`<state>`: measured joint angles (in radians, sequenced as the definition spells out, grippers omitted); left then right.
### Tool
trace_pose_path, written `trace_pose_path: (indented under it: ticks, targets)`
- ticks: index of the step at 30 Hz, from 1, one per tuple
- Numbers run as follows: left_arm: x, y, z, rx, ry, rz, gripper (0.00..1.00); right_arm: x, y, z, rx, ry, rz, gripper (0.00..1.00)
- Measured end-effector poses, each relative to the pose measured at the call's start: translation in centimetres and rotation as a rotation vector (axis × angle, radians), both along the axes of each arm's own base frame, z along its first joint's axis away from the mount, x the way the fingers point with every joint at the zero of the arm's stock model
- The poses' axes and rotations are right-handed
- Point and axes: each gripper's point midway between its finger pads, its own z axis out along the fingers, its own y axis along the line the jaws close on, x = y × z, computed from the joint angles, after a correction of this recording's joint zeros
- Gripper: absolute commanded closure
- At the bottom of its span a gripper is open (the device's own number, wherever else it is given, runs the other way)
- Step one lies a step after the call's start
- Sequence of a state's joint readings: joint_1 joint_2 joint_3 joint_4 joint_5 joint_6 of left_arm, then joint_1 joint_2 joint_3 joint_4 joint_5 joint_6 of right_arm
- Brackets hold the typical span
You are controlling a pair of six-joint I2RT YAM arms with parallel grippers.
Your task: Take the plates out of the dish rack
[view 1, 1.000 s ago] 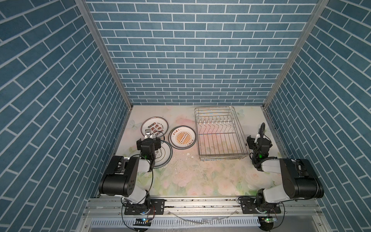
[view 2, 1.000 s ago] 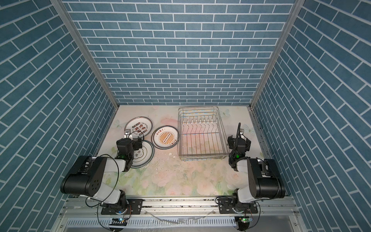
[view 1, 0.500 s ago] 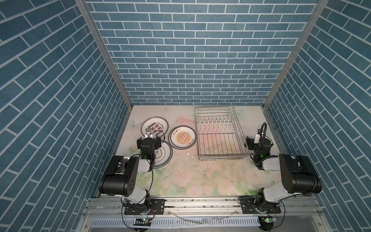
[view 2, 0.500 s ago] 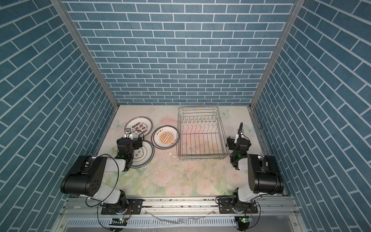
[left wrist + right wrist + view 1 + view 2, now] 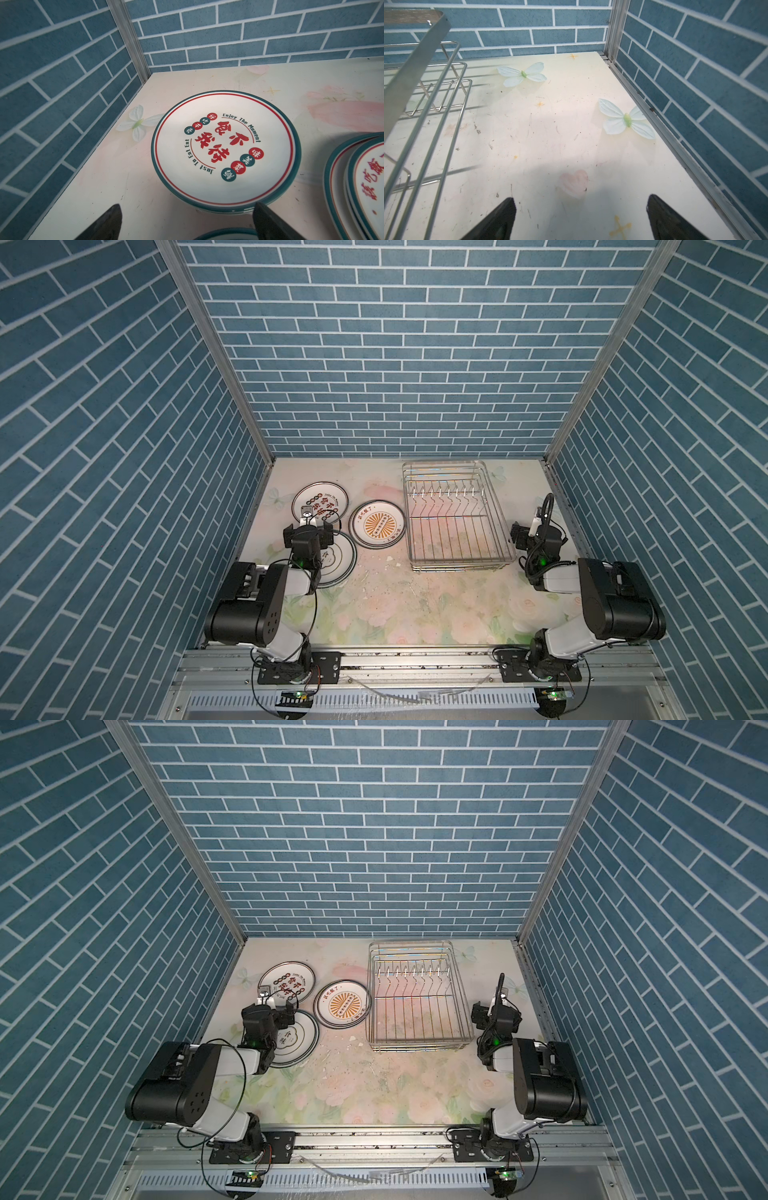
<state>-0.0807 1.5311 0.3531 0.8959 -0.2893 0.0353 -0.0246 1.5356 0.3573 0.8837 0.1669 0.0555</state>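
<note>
Fingers (image 5: 110, 222) of the left gripper (image 5: 187, 208) stood spread wide with nothing between them. The right gripper (image 5: 581, 198) was likewise agape and empty, its black fingers framing only bare floral-printed table (image 5: 550, 135).

Nearest the table's front edge on the left, a round white flower-outline plate (image 5: 338, 562) with a dark rim lay flat, its far rim just under the left gripper. Past it, toward the middle, lay the round white sunburst plate (image 5: 377, 524) with an orange centre. Doubled rims in the left wrist view suggested at least one more plate beneath it. Farthest, near the back left corner, lay the round white red-character plate (image 5: 225, 149) with a green rim, straight ahead of the left fingers and near them.

The rectangular silver wire dish rack (image 5: 461, 568) sat right of centre, its long axis running from front edge to back edge. Its row of upright prongs was bare, and no plate stood in it. The right gripper hung just beside the rack's right side, pointing toward the back right corner.

By my reading nothing was left to lift out. Every plate lay left of the rack, on the left arm's side and well apart from the right one.
</note>
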Motion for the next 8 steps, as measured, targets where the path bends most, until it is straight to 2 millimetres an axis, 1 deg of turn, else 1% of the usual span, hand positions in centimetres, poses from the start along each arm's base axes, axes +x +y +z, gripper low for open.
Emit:
trace_pose_path:
  ticks: [8]
  targets:
    - [0.0, 0.0, 0.0, 0.0, 0.0, 0.0, 0.0, 0.23, 0.74, 0.07, 0.016, -0.002, 0.041, 0.01]
